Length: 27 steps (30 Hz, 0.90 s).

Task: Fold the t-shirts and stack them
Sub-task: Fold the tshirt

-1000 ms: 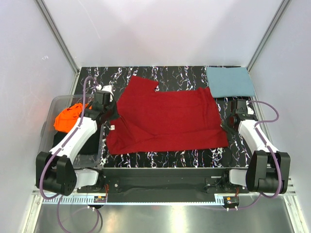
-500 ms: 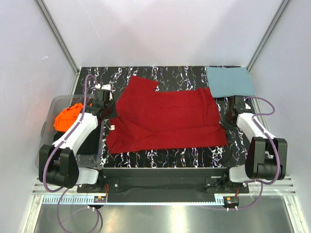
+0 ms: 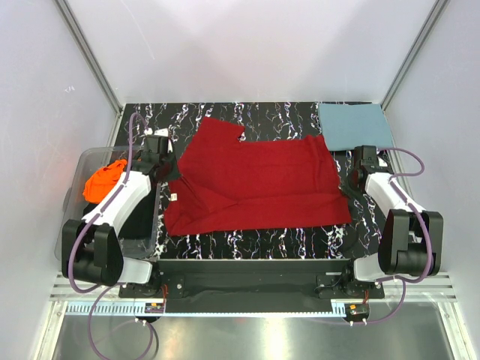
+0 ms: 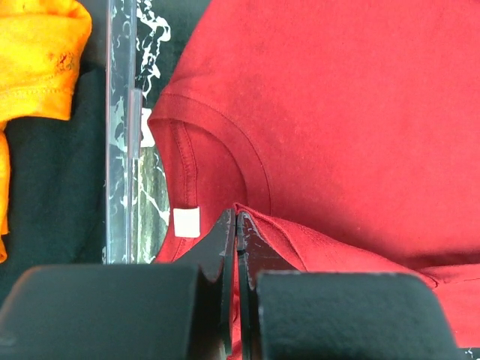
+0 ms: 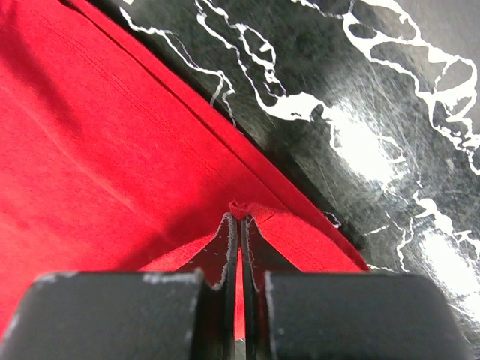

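A deep red cloth t-shirt [image 3: 255,184] lies spread across the middle of the black white-veined marble table [image 3: 285,116]. A folded dusty teal-blue t-shirt [image 3: 355,125] sits at the far right corner, and a bright orange t-shirt [image 3: 103,182] is crumpled in a clear plastic bin [image 3: 79,161] on the left. The left gripper [image 4: 237,225] pinches red cloth by the collar, and the right gripper [image 5: 238,221] pinches the shirt's right edge.

Red shirt [image 3: 255,180] covers the table [image 3: 277,118] centre; bare marble lies open at 12 o'clock; a clear bin [image 3: 97,154] walls off 9 o'clock; teal shirt [image 3: 356,126] fills 2 o'clock.
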### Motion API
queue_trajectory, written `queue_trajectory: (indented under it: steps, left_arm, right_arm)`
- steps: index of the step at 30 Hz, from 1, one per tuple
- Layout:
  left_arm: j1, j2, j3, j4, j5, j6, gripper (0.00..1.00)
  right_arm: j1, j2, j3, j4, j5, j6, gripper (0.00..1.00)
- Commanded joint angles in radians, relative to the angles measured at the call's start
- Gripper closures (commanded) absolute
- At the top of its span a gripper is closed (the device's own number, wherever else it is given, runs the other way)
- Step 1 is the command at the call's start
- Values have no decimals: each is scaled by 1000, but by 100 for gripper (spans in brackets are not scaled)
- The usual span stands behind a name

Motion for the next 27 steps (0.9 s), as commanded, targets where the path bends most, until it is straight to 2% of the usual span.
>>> queue_trajectory:
  steps: [1,10,13,16,17,19,21,27]
  left_arm:
    - [6,16,63,36,-19,-2,100]
    - [8,45,76,19,-36,0,100]
    - [8,53,83,14,-28,3,100]
    - [8,63,97,13,-14,6,100]
    - [8,63,100,14,-5,11,100]
    - [6,71,114,13,15,15,100]
    - [6,79,125,13,27,24,100]
    - [8,118,170,13,73,27,100]
  right_arm:
    - [-5,18,60,40,11,-11,100]
    - [-5,84,86,48,-4,-13,100]
    - [-5,95,86,46,-1,-11,95]
    - [-5,83,90,38,-9,-4,82]
    - [-5,77,102,11,-9,3,73]
    - [-5,49,119,-27,-4,18,66]
    - [-5,28,125,-69,-25,39,61]
    - [-5,-14,42,-71,-87,84,62]
